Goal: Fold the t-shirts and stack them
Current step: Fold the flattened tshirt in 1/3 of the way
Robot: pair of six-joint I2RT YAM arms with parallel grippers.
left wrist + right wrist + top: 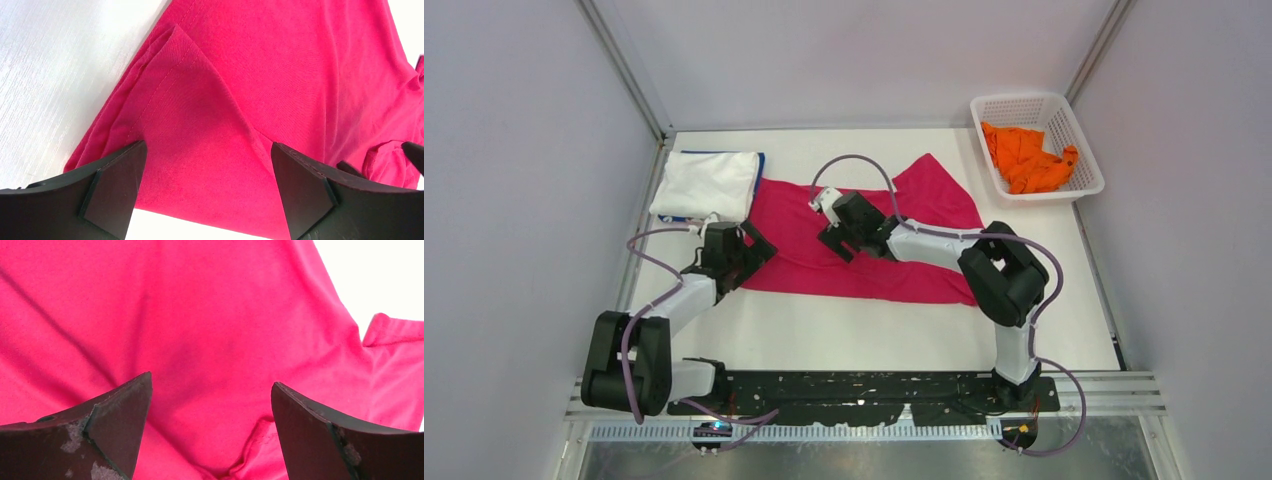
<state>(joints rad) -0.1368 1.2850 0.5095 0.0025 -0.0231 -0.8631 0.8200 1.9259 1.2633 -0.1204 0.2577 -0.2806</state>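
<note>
From above, the left arm bends forward, its left hand point(754, 250) over the left edge of the pink shirt point(794, 225), which lies spread across the middle of the white desk point(854, 335). The right arm folds leftward, its right hand point(839, 243) over the shirt's middle. A folded white shirt point(707, 182) lies far left, and an orange shirt point(1024, 158) sits crumpled in a basket point(1036, 98) far right. Pale walls point(524, 150) close in the desk.

Left wrist: the left hand point(207, 146) gapes wide, empty, above a turned-over flap of the pink shirt point(300, 60) near bare desk point(60, 60).

Right wrist: the right hand point(210, 380) is spread wide too, gripping nothing, over the wrinkled pink shirt point(175, 300).
</note>
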